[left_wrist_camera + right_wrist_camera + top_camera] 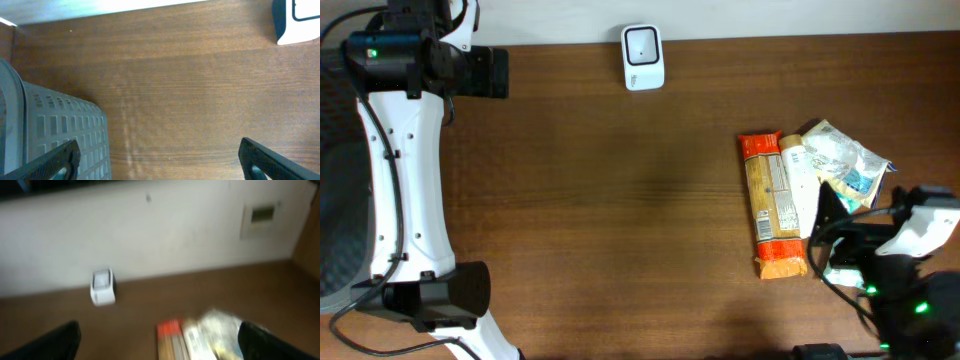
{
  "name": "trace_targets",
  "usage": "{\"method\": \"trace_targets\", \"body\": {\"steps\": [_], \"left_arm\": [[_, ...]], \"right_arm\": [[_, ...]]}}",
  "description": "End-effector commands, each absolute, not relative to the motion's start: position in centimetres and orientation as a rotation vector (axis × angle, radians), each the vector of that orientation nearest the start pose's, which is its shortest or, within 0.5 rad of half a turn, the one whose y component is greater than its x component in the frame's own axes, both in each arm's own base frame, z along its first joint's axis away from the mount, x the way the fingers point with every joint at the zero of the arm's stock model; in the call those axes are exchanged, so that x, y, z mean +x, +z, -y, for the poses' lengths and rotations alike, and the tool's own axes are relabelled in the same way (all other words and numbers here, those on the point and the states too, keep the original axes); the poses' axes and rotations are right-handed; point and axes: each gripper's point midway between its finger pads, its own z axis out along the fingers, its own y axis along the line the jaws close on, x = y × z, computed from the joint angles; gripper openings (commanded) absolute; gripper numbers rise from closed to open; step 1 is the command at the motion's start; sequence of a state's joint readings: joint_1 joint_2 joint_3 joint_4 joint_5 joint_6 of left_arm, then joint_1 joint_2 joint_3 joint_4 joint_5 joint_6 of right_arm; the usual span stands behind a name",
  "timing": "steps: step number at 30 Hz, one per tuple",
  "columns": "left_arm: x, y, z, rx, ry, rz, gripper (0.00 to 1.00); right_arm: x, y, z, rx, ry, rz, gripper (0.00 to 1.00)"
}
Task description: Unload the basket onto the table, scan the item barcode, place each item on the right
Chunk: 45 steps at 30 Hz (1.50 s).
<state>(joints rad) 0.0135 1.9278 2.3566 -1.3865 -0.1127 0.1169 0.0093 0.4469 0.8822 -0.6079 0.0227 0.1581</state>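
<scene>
The left gripper [159,150] hangs over bare table [190,90], jaws spread as wide as they go and holding nothing. A grey slotted basket [60,130] sits close beside the finger at the left of its wrist view. Ahead of this gripper and off to the right, at the table's far edge, stands the white scanner [643,57], a small rounded block with a dark-framed window.

Well to the right of the scanner the items lie bunched together. The long orange packet [775,205] has orange ends, a tan middle and a pale printed panel. A white tube [798,180] lies along its right side, touching it. A crinkled whitish bag [845,155] with blue print lies just past the tube.

The right gripper [159,332] is likewise wide open and empty, just beside the heap. In its blurred wrist view the packet and bag lie directly ahead, between the fingers. In the overhead view a barcode shows on the packet, toward its near end.
</scene>
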Motion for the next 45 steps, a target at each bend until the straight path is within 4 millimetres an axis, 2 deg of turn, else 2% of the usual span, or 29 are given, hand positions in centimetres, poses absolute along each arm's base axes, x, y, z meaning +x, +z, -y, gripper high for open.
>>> {"method": "trace_targets", "body": {"steps": [1,2,4,7,10,12,15,42,44,45], "left_arm": [[44.8,32.7,-2.5,0.102,0.198,-2.501,0.99],[44.8,32.7,-2.5,0.102,0.198,-2.501,0.99],[44.8,32.7,-2.5,0.102,0.198,-2.501,0.99],[44.8,32.7,-2.5,0.102,0.198,-2.501,0.99],[44.8,32.7,-2.5,0.102,0.198,-2.501,0.99],[44.8,32.7,-2.5,0.102,0.198,-2.501,0.99],[44.8,32.7,-2.5,0.102,0.198,-2.501,0.99],[44.8,32.8,-2.5,0.102,0.198,-2.500,0.99],[44.1,34.0,-2.5,0.099,0.199,-2.472,0.99],[43.5,35.2,-2.5,0.095,0.200,-2.443,0.99]], "right_arm": [[22.9,29.8,0.1,0.153,0.124,-1.629,0.99],[23.3,28.2,0.1,0.148,0.129,-1.554,0.99],[23.8,26.5,0.1,0.143,0.134,-1.482,0.99],[24.3,22.7,0.0,0.138,0.140,-1.436,0.99],[24.7,19.3,0.0,0.142,0.135,-1.495,0.99],[24.7,18.2,0.0,0.144,0.133,-1.537,0.99],[24.6,15.5,-0.3,0.139,0.137,-1.648,0.98],[24.6,15.5,-0.3,0.138,0.139,-1.647,0.98],[24.6,15.5,-0.3,0.138,0.139,-1.647,0.98],[24.6,15.5,-0.3,0.138,0.139,-1.647,0.98]]}}
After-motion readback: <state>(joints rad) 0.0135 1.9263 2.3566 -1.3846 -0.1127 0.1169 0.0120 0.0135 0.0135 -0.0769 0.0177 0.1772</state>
